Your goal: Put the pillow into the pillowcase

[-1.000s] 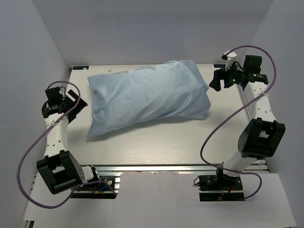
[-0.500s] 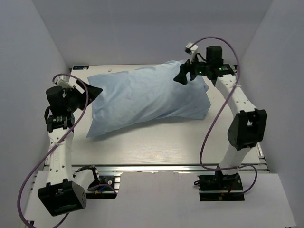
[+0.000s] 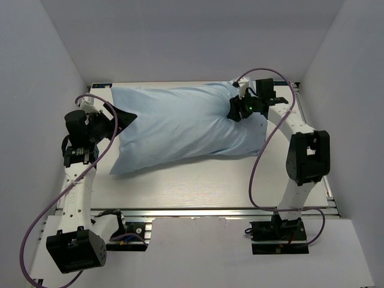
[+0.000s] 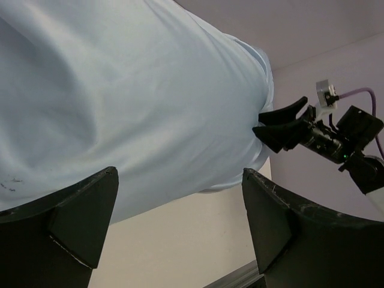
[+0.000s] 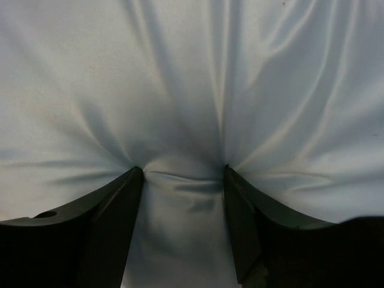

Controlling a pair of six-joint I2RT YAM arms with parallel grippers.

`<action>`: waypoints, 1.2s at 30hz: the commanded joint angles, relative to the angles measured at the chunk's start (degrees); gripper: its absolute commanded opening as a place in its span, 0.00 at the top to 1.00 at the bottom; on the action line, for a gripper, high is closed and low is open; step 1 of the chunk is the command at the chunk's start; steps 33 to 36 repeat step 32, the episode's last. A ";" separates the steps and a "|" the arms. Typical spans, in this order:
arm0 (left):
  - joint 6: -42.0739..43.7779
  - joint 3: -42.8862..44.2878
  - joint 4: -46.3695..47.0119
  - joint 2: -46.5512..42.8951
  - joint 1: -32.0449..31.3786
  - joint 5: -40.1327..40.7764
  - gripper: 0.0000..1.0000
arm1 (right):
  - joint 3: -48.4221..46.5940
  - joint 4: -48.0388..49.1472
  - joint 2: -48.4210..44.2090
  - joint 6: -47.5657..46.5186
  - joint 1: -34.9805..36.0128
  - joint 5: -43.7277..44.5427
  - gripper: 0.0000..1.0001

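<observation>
Light-blue pillowcase (image 3: 186, 129) lies plump and filled across the far half of the table (image 3: 198, 180) in the top view. It runs from near the far-left corner to near the far-right corner, and its near-left corner sags toward the middle. You can't see the pillow itself, only blue cloth. Your left gripper (image 3: 124, 118) sits at the case's left end, tips well above the cloth. Your right gripper (image 3: 236, 111) is down on the case's right end, near the far edge.

Left wrist cam: both fingers (image 4: 84, 222) are spread wide w/ nothing between them. The case fills the view ahead, bare tabletop shows below it, and the right gripper is at the case's far end.

Right wrist cam: fingers (image 5: 114, 216) are dug into the blue cloth at a narrow-to-mid gap, w/ a bunched ridge of fabric caught between the tips. Tension folds fan out from both tips. How firm that pinch is, you can't tell from here.
</observation>
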State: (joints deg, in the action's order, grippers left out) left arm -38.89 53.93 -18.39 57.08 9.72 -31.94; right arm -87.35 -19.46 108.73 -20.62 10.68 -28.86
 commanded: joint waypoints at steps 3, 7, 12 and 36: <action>0.75 1.70 -0.59 -2.06 -0.57 -2.07 0.07 | 7.47 -7.42 -10.62 -2.49 -0.83 1.27 0.29; -0.12 2.76 -1.64 -4.77 -0.84 -1.98 0.07 | 1.93 -8.75 -15.64 -3.81 -1.01 -0.32 0.11; -1.71 3.81 -2.43 -8.82 -1.45 -1.89 0.06 | -2.55 -5.94 -19.34 3.71 -1.54 1.26 0.11; -0.66 2.05 -3.84 -19.55 -1.45 -7.17 0.02 | 1.47 -9.46 -31.46 18.69 -2.85 7.15 0.11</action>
